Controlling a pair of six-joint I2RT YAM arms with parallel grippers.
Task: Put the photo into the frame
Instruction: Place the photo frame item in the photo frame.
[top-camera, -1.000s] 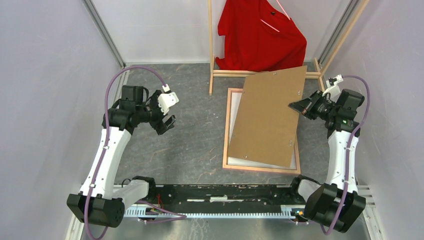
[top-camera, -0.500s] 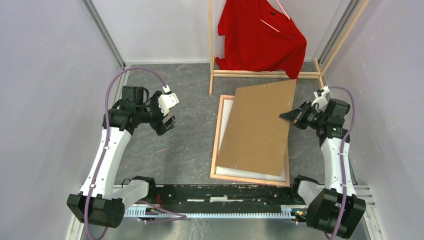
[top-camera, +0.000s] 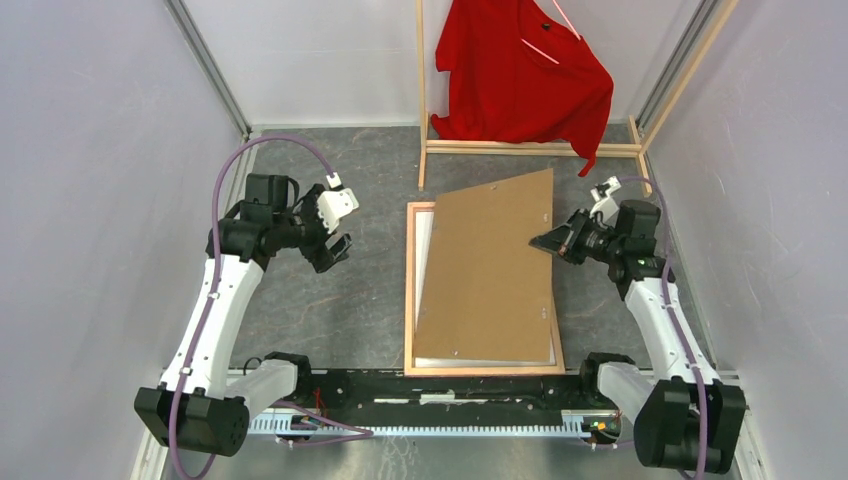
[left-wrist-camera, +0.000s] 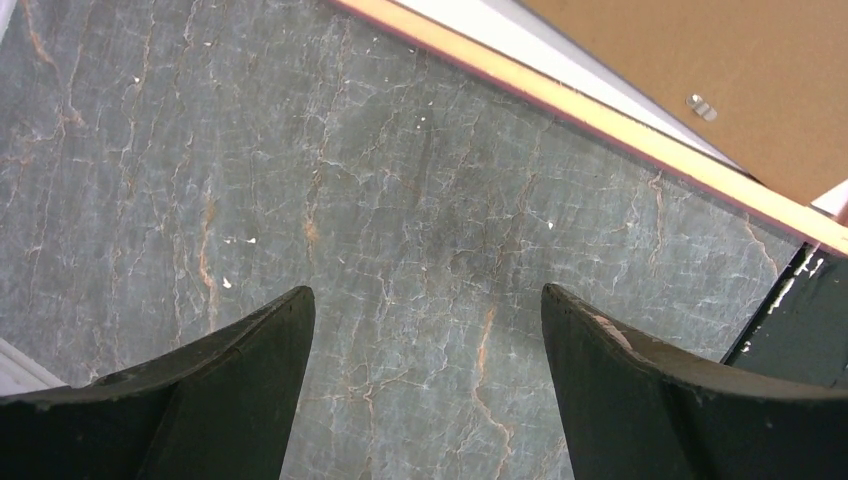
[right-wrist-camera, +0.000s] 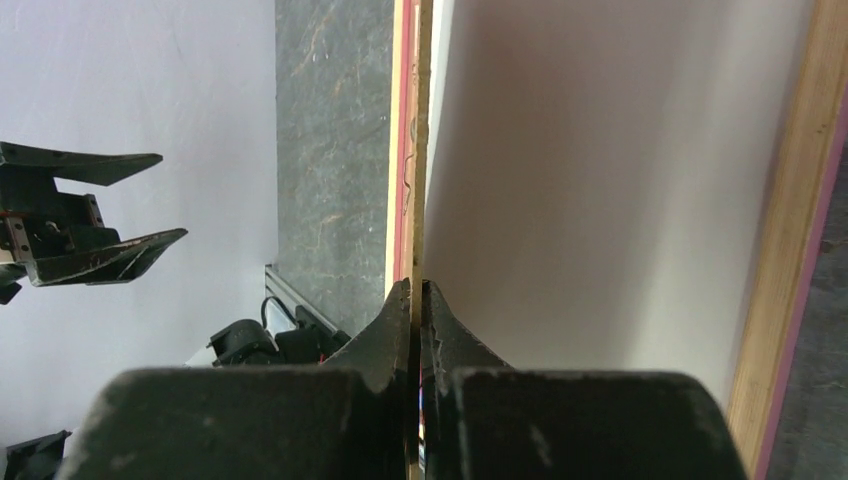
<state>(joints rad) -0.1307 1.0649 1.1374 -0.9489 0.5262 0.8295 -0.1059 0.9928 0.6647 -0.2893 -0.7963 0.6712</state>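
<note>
The frame (top-camera: 410, 300) lies back-up right of the table's middle, its light wood rim showing. Inside it the photo (top-camera: 420, 250) shows only as a white strip along the left and bottom. A brown backing board (top-camera: 490, 270) lies askew over both, its top right corner past the frame's rim. My right gripper (top-camera: 540, 243) is shut on the board's right edge; its view has the thin board edge (right-wrist-camera: 422, 150) between the jaws, beside the photo's white back (right-wrist-camera: 600, 180) and a frame rail (right-wrist-camera: 790, 250). My left gripper (top-camera: 337, 248) hangs open left of the frame, nothing between its fingers (left-wrist-camera: 250, 380).
A wooden clothes rack (top-camera: 530, 148) with a red shirt (top-camera: 520, 75) stands at the back, just beyond the frame's top. White walls close in on both sides. The black base rail (top-camera: 440, 385) runs along the near edge, right below the frame.
My right gripper has swung left and nearer, taking the backing board with it. The frame slid left with it and turned square to the table. The left arm has not moved.
</note>
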